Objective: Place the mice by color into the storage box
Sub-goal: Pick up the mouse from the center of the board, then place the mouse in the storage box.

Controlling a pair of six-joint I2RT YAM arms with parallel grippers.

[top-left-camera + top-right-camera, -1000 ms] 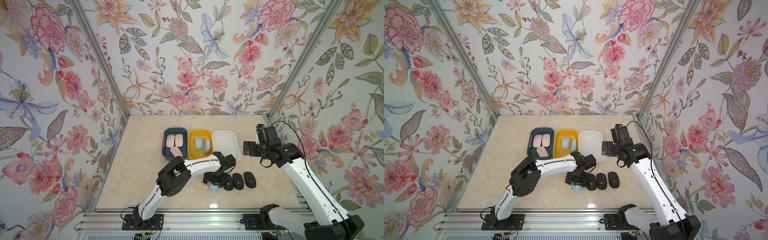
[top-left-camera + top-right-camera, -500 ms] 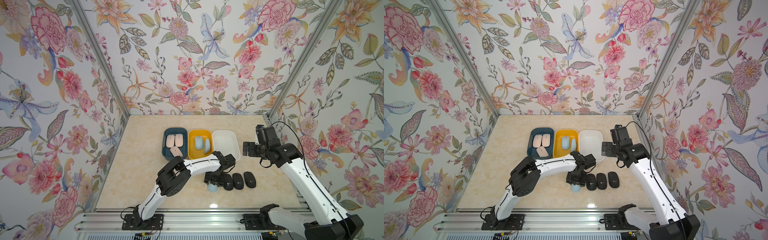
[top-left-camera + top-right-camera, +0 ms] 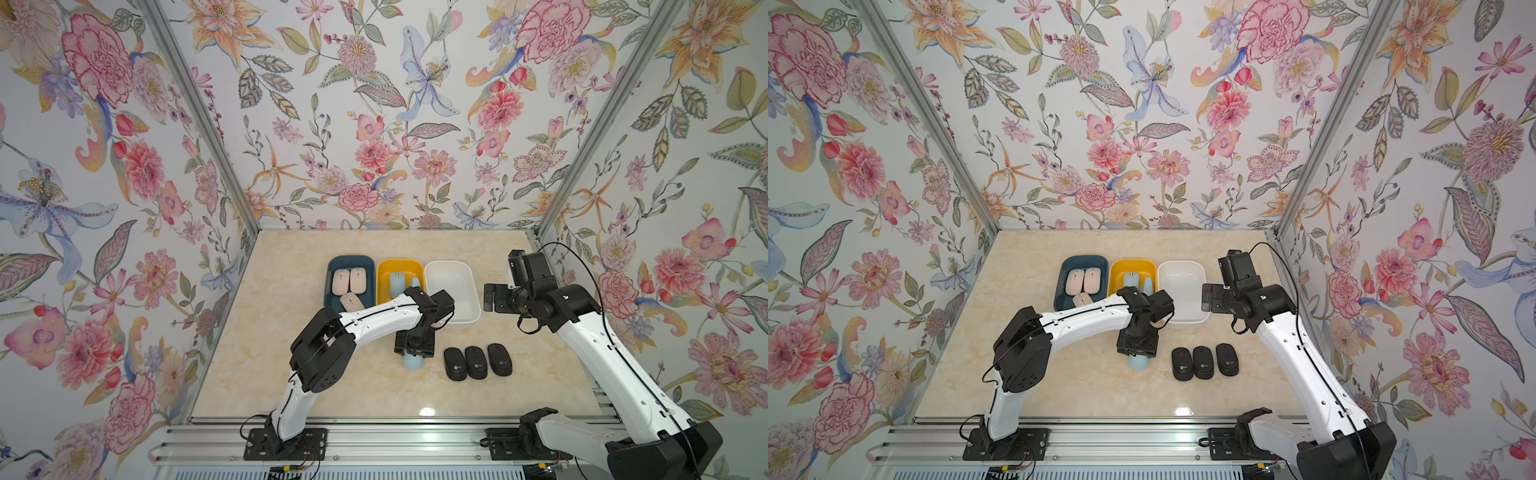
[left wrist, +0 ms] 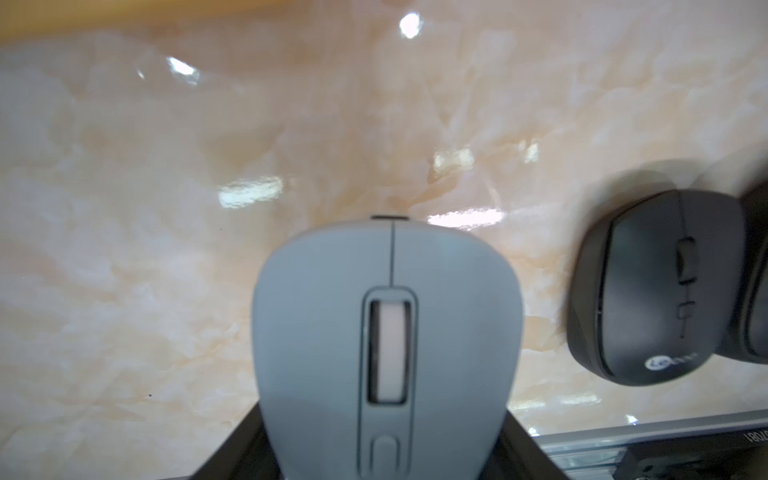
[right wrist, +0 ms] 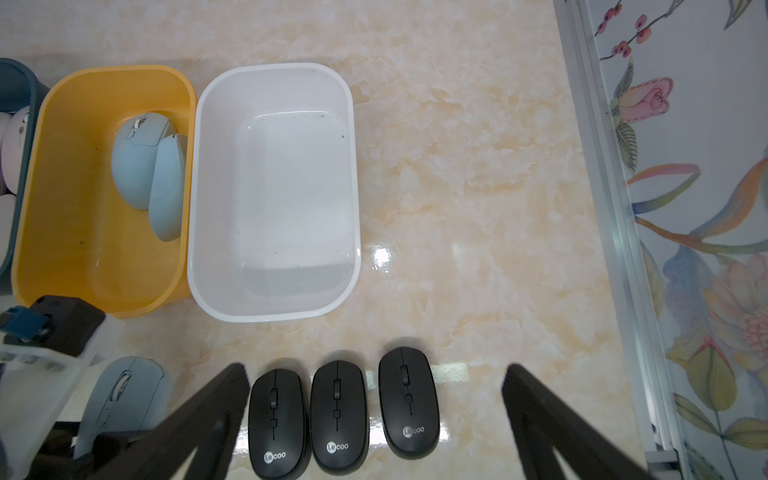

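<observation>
Taking the table (image 3: 286, 357) as a clock face in a top view, with 12 at the far wall, three bins stand side by side just toward 12 from the middle. The dark blue bin (image 3: 351, 259) holds all three pink mice (image 3: 349, 281), so that colour looks finished. The yellow bin (image 3: 400, 263), just at its 3 o'clock, holds two light blue mice (image 5: 145, 166), one leaning on the other against the wall next to the white bin (image 3: 453, 265), which has nothing in it.

The third light blue mouse (image 3: 413, 363) lies at 6 o'clock from the yellow bin, and the left gripper (image 3: 414, 348) is closed on its sides. Whether it has left the table I cannot tell. Just at its 3 o'clock the three black mice (image 3: 477, 363) sit in a tidy row, close together, untouched. The right gripper (image 3: 493, 297) hangs spread wide and holding nothing, at 3 o'clock from the white bin.

By my reckoning five of nine are sorted, with one blue and three black to go.

The gripped mouse is a smooth matte pale blue oval with a pale scroll wheel in a slot and a small button behind it
</observation>
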